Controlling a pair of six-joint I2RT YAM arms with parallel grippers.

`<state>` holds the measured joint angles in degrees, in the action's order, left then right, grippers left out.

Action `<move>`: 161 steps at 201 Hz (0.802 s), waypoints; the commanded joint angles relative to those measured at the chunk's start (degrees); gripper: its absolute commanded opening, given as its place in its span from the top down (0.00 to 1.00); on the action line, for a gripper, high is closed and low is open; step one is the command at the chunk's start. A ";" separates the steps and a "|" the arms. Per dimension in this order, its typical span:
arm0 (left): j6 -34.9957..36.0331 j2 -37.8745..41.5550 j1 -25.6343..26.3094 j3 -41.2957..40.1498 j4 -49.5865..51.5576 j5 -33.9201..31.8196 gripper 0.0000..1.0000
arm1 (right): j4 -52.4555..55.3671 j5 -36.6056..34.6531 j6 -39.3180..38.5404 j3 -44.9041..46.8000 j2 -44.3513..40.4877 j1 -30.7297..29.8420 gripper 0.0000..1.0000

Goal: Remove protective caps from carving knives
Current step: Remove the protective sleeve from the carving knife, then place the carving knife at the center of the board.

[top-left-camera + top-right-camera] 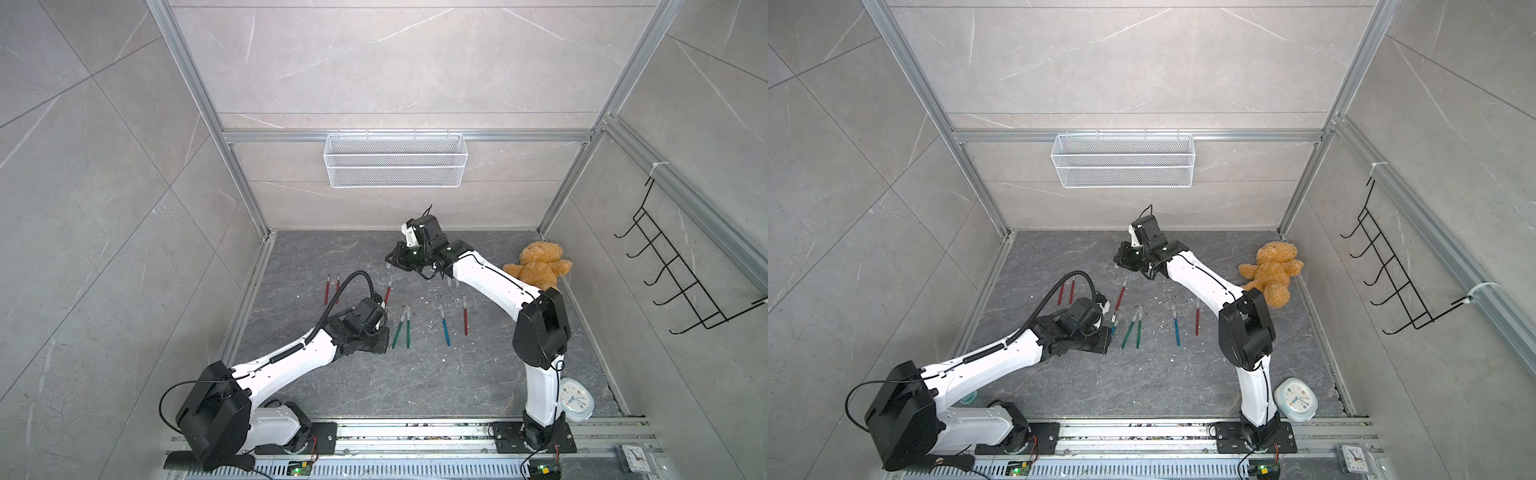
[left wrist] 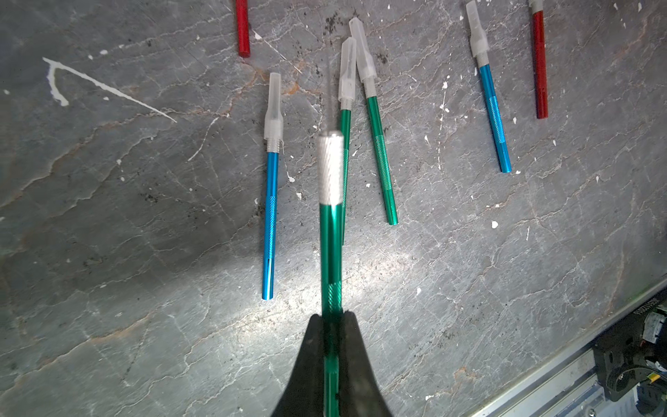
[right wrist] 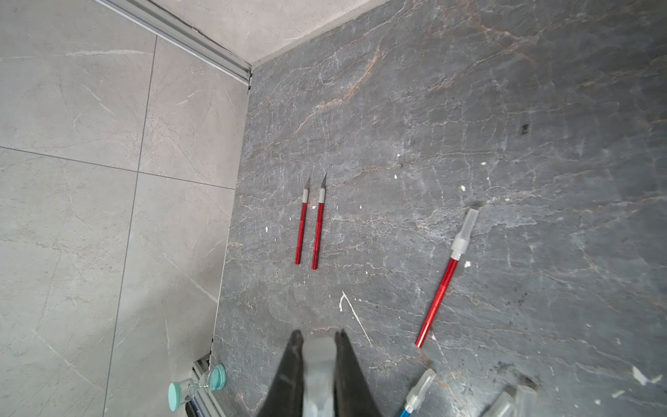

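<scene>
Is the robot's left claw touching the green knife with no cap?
Touching. The left wrist view shows it plainly: the left gripper has its jaws shut on the handle of the green knife, one jaw pressed against each side.

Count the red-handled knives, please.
4. Two uncapped red knives side by side, far left; one capped red knife near the middle; another beside a blue knife. Others may be hidden.

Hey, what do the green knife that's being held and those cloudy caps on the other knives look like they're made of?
Held green knife: likely coloured metal, glossy, with bright streaks along the handle; its silver collar shows fine crosshatched grooves. The cap on the blue knife, like the others: probably frosted plastic, milky and half see-through.
</scene>
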<state>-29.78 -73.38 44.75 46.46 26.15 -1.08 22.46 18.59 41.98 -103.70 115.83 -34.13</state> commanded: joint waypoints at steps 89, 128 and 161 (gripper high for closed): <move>0.52 -7.64 -12.37 14.50 13.17 -10.25 1.00 | -4.35 -6.36 -7.30 26.50 -18.65 1.35 1.00; 2.52 -17.61 -17.48 22.35 16.19 -10.20 1.00 | -8.44 -4.11 -7.55 35.80 -24.42 0.61 1.00; 2.74 -24.69 -20.88 27.50 16.25 -8.56 1.00 | -13.81 -4.82 -9.24 43.08 -26.18 -0.46 1.00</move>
<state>-28.88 -94.45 25.80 69.84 39.97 -10.24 13.41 13.89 34.87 -65.06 90.67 -33.71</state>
